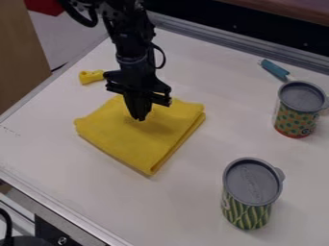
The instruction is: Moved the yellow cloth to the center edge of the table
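Yellow cloth (119,139) lies folded on the bench (173,206), probably so it shifts as 1 piece. Above its far half, the claw (141,118) points down, closed; whether it pinches fabric, one cannot tell.

white tbl (180,206) w/ metal edging (218,42), brown panel (19,57) upper l., dark band (257,30) & reddish-brown surface (292,8) top r.

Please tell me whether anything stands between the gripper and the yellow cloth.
Nothing visible does: the gripper hangs over the yellow cloth, its tip at or just above the fabric. The nearest other thing, a small yellow piece, lies beyond the cloth's far side, out of the way.
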Controlling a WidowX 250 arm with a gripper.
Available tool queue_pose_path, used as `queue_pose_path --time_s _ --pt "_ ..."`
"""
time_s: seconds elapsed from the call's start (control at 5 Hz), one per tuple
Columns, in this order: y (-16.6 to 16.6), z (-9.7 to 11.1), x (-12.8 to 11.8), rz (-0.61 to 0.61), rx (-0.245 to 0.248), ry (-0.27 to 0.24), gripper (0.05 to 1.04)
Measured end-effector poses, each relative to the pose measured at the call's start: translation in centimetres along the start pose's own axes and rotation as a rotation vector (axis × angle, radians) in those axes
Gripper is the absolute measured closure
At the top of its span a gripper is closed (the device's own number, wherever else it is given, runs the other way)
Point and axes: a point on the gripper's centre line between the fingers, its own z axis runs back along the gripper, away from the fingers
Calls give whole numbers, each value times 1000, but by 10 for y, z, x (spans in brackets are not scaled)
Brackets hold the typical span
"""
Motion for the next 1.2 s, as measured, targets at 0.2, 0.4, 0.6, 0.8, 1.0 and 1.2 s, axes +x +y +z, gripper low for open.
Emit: queue_pose_path --time_s 0.2,0.4,0.6,0.8,1.0,1.2 --pt "-6 -5 1 -40 -36 -4 1031" --pt "-13 -19 -4 -16 -32 -6 1031" --pt "-15 -25 -3 -3 -27 -23 1031" --pt "-18 -28 -3 6 -16 -29 1031" --pt "-23 -29 -9 21 -13 -21 1031" --pt "-32 -28 -21 60 -15 24 1031"
